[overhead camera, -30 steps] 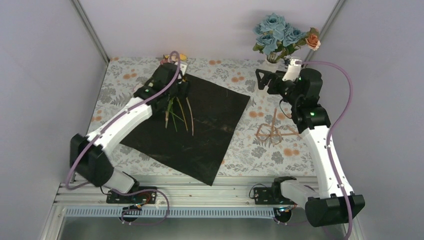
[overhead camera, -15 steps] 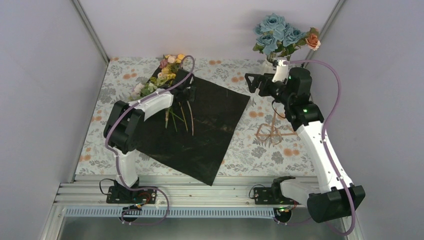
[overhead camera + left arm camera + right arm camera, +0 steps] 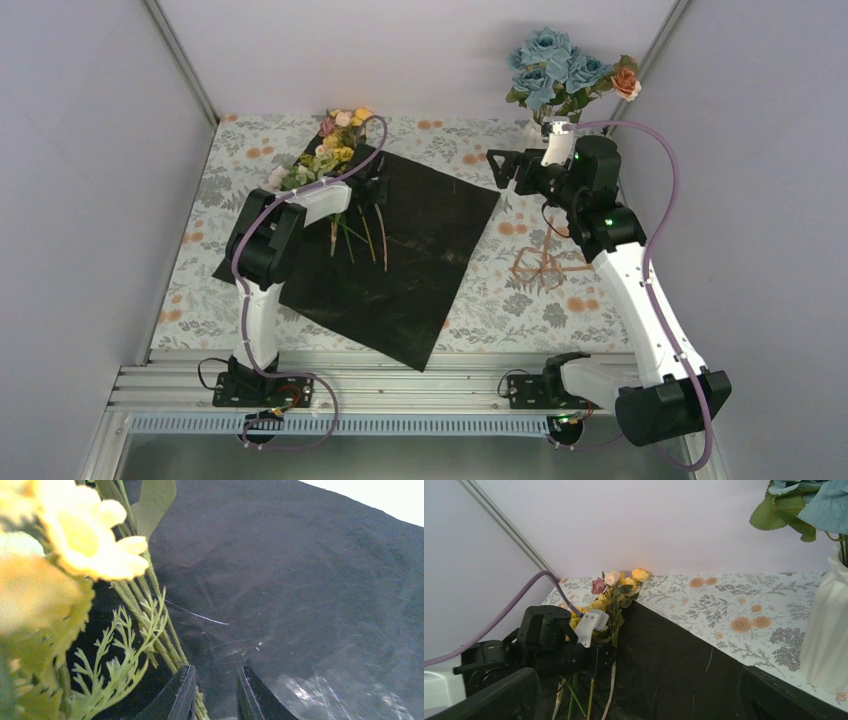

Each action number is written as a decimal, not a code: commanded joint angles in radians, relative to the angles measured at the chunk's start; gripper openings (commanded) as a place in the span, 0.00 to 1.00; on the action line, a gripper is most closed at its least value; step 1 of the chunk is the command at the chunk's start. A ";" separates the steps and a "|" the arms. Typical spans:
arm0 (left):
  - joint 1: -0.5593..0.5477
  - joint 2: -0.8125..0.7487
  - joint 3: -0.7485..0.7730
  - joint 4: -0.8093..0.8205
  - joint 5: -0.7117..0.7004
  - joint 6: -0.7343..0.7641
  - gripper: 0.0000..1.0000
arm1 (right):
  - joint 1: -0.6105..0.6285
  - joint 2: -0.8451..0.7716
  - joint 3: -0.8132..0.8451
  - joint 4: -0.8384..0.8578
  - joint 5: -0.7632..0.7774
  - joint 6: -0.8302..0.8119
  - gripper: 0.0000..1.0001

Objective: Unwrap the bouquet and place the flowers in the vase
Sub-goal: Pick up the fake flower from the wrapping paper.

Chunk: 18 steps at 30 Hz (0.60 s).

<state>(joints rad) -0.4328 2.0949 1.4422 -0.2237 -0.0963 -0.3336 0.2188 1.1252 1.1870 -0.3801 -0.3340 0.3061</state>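
Sitting low on the black sheet [image 3: 420, 270] near its far corner, the left gripper [image 3: 216, 695] has its fingers drawn close with a narrow gap between them. Green stems of the loose flowers [image 3: 335, 150] run into that gap against one finger; cannot tell if they are pinched or only brushed. It is set at the upper stems, just below the blooms, likely so the stems can go into the vase first and the blooms stay uncrushed.

The sheet lies flat and fully spread, so the unwrap looks done. The stems fan out on its far part, and the yellow and pink blooms spill over its far-left edge onto the floral-print tablecloth [image 3: 500, 310].

The right gripper [image 3: 639, 695] is spread wide and holds nothing. It hangs just off the sheet's right corner, probably waiting to take a handover or steady the vase.

The white ribbed vase [image 3: 826, 640] stands upright on the tablecloth just past that right corner. It already carries blue roses [image 3: 555, 65] and an orange bloom [image 3: 627, 83].

Room to move:
- The sheet's near and right parts are bare, a free lane from the stems toward the vase.
- The right gripper sits across the end of that lane.
- The enclosure walls are close beyond the sheet's far corner.
- The vase mouth looks crowded.
- A tan twine tie [image 3: 545, 265] lies off the sheet's right edge
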 commanded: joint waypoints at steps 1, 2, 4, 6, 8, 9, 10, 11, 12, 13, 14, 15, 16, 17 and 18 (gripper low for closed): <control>0.020 0.031 0.029 0.012 0.001 -0.036 0.23 | 0.014 -0.029 0.033 0.004 -0.010 -0.009 1.00; 0.020 0.035 0.029 0.011 -0.008 -0.036 0.24 | 0.013 -0.031 0.032 0.005 -0.006 -0.011 1.00; 0.022 0.048 0.035 0.006 -0.018 -0.035 0.25 | 0.013 -0.032 0.029 0.006 -0.009 -0.013 1.00; 0.022 0.054 0.039 0.000 -0.024 -0.033 0.28 | 0.015 -0.031 0.027 0.007 -0.018 -0.012 1.00; 0.022 0.057 0.037 -0.002 -0.033 -0.033 0.31 | 0.014 -0.031 0.025 0.007 -0.019 -0.013 1.00; 0.022 0.056 0.038 -0.003 -0.037 -0.033 0.32 | 0.014 -0.030 0.026 0.006 -0.019 -0.015 1.00; 0.022 0.057 0.038 -0.003 -0.040 -0.032 0.33 | 0.015 -0.030 0.028 0.003 -0.017 -0.016 1.00; 0.022 0.061 0.038 -0.006 -0.041 -0.032 0.34 | 0.016 -0.030 0.029 0.003 -0.016 -0.017 1.00; 0.022 0.062 0.039 -0.007 -0.040 -0.031 0.34 | 0.016 -0.031 0.029 0.003 -0.015 -0.017 1.00; 0.022 0.065 0.041 -0.007 -0.036 -0.032 0.34 | 0.016 -0.033 0.031 0.003 -0.015 -0.016 1.00; 0.022 0.066 0.043 -0.005 -0.030 -0.033 0.34 | 0.016 -0.033 0.031 0.004 -0.017 -0.016 1.00; 0.022 0.068 0.046 -0.004 -0.024 -0.034 0.34 | 0.016 -0.034 0.031 0.003 -0.016 -0.016 1.00; 0.022 0.074 0.052 -0.006 -0.019 -0.036 0.34 | 0.016 -0.034 0.031 0.003 -0.015 -0.015 1.00; 0.022 0.080 0.058 -0.010 -0.014 -0.036 0.34 | 0.016 -0.034 0.031 0.002 -0.016 -0.015 1.00; 0.022 0.085 0.063 -0.012 -0.008 -0.035 0.34 | 0.016 -0.034 0.031 0.001 -0.014 -0.017 1.00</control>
<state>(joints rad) -0.4168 2.1395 1.4635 -0.2291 -0.1123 -0.3561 0.2230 1.1110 1.1889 -0.3817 -0.3412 0.3016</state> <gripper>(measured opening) 0.338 0.997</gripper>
